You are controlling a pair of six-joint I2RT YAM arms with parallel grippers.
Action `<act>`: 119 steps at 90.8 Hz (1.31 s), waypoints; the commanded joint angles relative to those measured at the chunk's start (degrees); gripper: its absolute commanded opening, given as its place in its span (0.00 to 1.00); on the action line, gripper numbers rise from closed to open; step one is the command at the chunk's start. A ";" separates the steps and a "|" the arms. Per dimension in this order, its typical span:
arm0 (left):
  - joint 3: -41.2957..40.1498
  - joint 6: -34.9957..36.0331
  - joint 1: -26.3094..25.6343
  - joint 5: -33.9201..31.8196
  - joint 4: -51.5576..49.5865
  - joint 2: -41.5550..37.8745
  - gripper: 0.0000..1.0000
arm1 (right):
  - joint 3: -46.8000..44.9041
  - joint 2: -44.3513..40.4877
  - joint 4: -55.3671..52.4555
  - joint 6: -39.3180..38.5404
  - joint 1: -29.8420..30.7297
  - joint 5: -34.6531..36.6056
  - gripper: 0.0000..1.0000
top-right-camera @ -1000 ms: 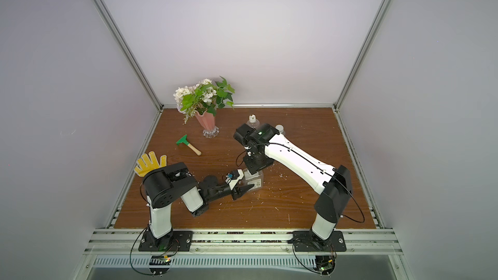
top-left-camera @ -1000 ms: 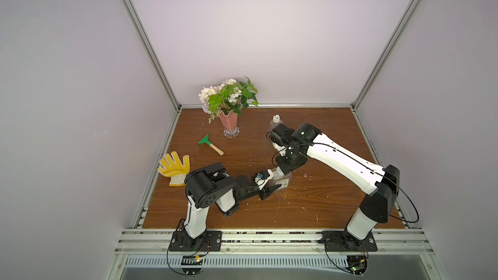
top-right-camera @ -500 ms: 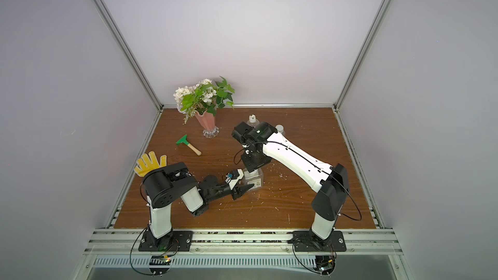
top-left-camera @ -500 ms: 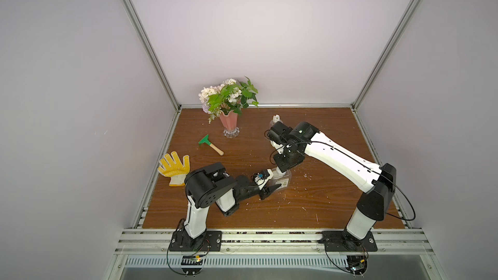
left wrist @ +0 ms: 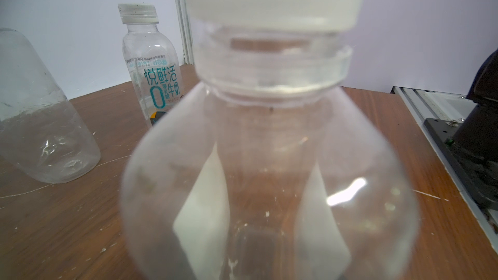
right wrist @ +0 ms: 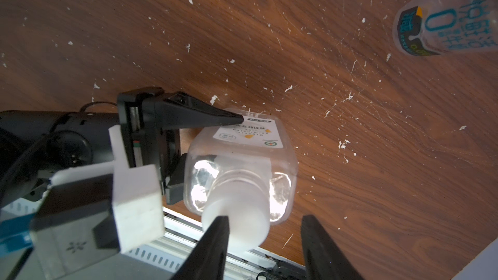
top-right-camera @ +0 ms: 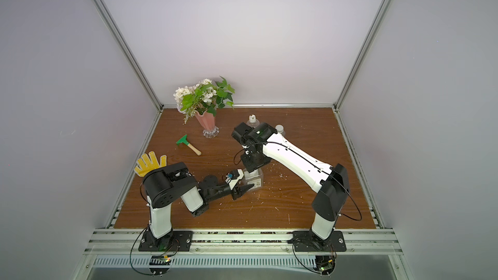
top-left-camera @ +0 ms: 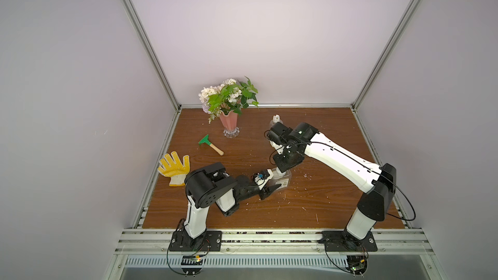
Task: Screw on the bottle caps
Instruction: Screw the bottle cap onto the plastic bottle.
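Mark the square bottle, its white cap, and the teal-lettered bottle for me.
square bottle (right wrist: 248, 134): right wrist view, on its white label.
white cap (right wrist: 239, 211): right wrist view, on its side wall.
teal-lettered bottle (left wrist: 161, 80): left wrist view, on the lettering.

Square bottle (right wrist: 239, 157): clear, white label, upright, well front-right of flower vase (top-left-camera: 229, 123). White cap (right wrist: 237, 219) sits on its neck (thread ring shows below). Rounded bottle (top-right-camera: 251, 124) with ribbed nozzle cap (top-right-camera: 252, 117): upright, right of vase. Slim bottle (left wrist: 153, 76) with teal print and ribbed white cap (left wrist: 138, 12): upright, further right.
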 commanded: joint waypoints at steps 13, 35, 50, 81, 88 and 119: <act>0.74 0.13 -0.47 0.51 2.17 0.58 0.53 | -3.44 -1.34 -0.25 1.27 -0.77 1.18 0.46; 0.69 0.10 -0.44 0.51 2.17 0.53 0.53 | -4.86 -2.00 0.48 1.23 -2.01 1.74 0.40; 0.67 0.07 -0.45 0.55 2.17 0.51 0.53 | -5.91 -2.20 1.97 1.17 -2.48 0.82 0.37; 0.69 -0.08 -0.46 0.49 2.17 0.46 0.53 | -4.68 -3.49 2.26 0.14 -2.44 -0.60 0.37; 0.79 -0.48 -0.46 0.54 2.17 0.36 0.53 | -2.01 -4.86 2.45 -0.50 -2.51 1.68 0.39; 1.93 -1.27 -0.52 1.41 -3.56 -3.23 0.51 | -3.74 -22.92 19.41 -11.67 -6.65 4.02 0.54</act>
